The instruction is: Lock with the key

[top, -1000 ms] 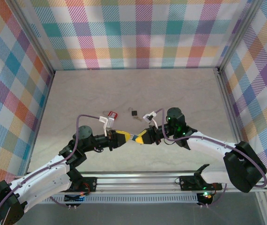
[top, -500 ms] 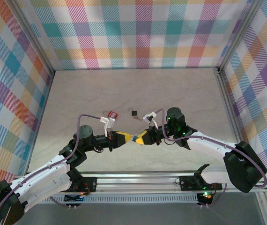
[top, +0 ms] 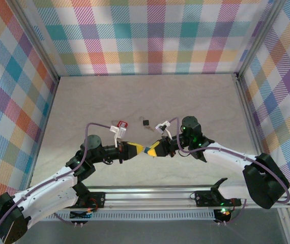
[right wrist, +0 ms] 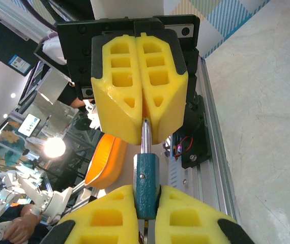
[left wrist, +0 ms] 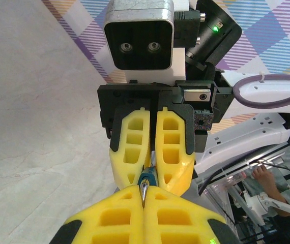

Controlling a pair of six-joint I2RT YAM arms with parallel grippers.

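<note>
The key (right wrist: 145,134) in right jaws touches blue padlock (right wrist: 146,180) in left jaws.

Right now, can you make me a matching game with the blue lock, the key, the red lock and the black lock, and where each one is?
Things:
1. blue padlock
2. key
3. red padlock
4. black padlock

Places:
A. lying on the table, the one farther left
B. pinched in the left gripper
C. lying on the table, the one farther right
D. pinched in the right gripper

Pairs: 1-B, 2-D, 3-A, 4-C
</note>
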